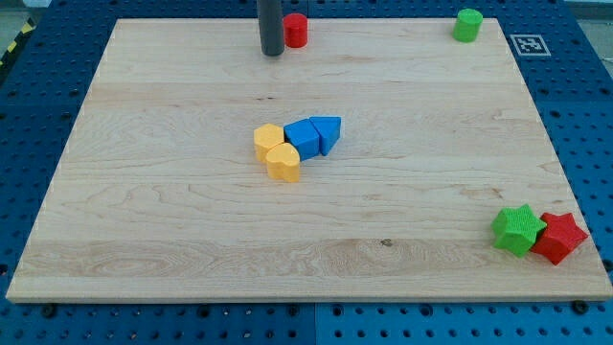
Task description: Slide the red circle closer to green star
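Red circle (295,31) at the view's top edge of the wooden board (172,240), left of centre, standing flat. My tip (273,53) just beside it on the view's left, touching it or nearly so (the gap too fine to judge), the dark rod rising straight out of the view's top. No jaws on this rod, so nothing held, only a blunt end resting at board height against the circle's side.

Green star (518,229) far from the red circle, down at the board's lower right corner, well apart across nearly the whole diagonal. Red star (560,238) touching the green star on its right side, closer still to the corner.

Green cylinder-like block (468,25) level with the red circle along the same top edge, well to its right, near the upper right corner.

Cluster of four below the red circle, around the board's middle: blue cube (304,137) and a second blue block (328,131), wedge-shaped as far as can be told, pressed together side by side; yellow block (269,142) with angled faces touching the blue cube's left; yellow heart-shaped block (283,163) just below that one, touching it.

Blue pegboard table (38,96) under and around the board, with a small black-and-white marker (528,44) beyond the board's upper right corner, right of the green cylinder-like block.
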Controlling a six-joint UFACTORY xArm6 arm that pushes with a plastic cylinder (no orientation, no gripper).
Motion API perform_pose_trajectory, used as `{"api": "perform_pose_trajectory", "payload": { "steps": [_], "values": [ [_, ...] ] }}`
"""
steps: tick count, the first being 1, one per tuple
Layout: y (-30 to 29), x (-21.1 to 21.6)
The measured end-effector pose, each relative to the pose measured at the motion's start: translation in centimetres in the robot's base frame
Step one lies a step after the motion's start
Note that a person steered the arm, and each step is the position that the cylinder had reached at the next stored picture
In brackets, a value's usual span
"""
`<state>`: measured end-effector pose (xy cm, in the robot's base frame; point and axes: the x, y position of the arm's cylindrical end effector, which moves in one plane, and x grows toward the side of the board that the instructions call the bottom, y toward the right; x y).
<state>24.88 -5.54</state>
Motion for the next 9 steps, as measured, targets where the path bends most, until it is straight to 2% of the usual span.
{"api": "perform_pose_trajectory", "payload": {
  "steps": [2,5,9],
  "values": [
    [0.0,-5.5],
    [5.2,-5.5],
    [3.1,-5.1]
  ]
}}
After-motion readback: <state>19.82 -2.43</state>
